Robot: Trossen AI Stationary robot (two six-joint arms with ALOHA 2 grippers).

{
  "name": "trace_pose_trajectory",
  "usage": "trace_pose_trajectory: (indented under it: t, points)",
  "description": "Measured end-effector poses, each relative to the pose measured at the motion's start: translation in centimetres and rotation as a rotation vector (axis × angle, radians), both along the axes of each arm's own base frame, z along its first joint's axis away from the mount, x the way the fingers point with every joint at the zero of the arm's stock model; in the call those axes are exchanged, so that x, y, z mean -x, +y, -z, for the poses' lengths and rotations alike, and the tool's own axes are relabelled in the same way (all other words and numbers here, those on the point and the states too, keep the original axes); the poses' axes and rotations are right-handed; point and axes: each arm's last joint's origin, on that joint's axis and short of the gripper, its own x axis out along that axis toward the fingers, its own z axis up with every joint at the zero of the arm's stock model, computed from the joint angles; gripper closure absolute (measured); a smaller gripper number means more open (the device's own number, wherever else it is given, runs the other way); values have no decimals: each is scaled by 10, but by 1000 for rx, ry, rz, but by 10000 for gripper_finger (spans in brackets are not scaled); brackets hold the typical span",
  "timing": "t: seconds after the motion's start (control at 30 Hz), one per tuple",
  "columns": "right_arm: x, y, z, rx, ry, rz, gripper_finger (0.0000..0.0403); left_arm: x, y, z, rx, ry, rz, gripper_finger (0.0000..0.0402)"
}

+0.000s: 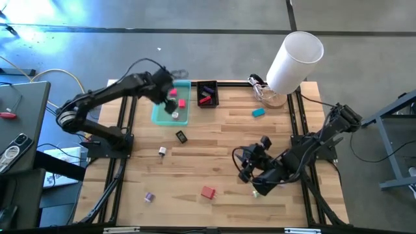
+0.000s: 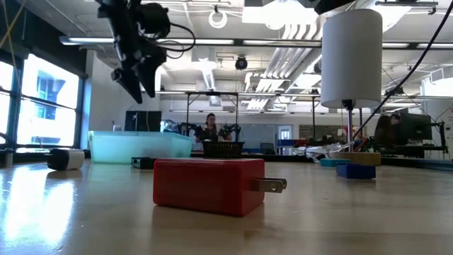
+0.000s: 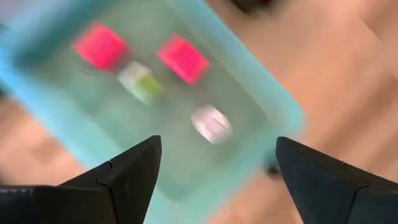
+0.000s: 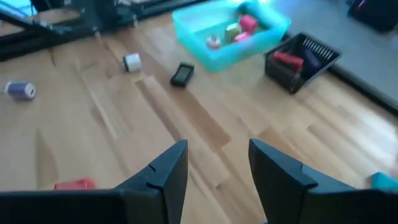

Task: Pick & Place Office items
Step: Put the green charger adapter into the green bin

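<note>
Pale wooden plank tabletop (image 1: 214, 149), smooth, carries scattered office items. Left gripper (image 1: 170, 99), fingers spread and empty, hangs over the translucent teal plastic rectangular tray (image 1: 159, 116) at upper centre-left, which holds two pink blocks (image 3: 183, 57), a green piece and a white one. Right gripper (image 1: 250, 170), lower right, fingers parted, holds nothing. Boxy red plug adapter (image 1: 208, 192) lies lower centre; small black rectangular piece (image 1: 181, 136) sits just below the tray.
</note>
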Motion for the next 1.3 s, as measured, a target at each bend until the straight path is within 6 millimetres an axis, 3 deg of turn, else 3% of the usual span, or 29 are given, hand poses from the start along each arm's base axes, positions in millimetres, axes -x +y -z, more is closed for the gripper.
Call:
trace_pose_trajectory:
  t: [0.13,0.37,0.57,0.77,1.0,1.3]
  points:
    - [-3,-3,2,-52,79,-60,245,-10,-34,3,98,52,97,93]
    - [-2,3,7,-212,261,-261,245,-27,-98,18,97,111,197,93]
    - [3,13,9,-556,306,-190,245,-33,-153,18,73,77,272,93]
    - [10,22,10,-598,313,-173,245,-37,-199,13,-52,-53,399,93]
    - [27,37,12,-598,402,-242,245,-37,-227,8,-78,-157,500,93]
    - [31,45,11,-582,366,-266,245,-36,-233,8,-81,-163,523,93]
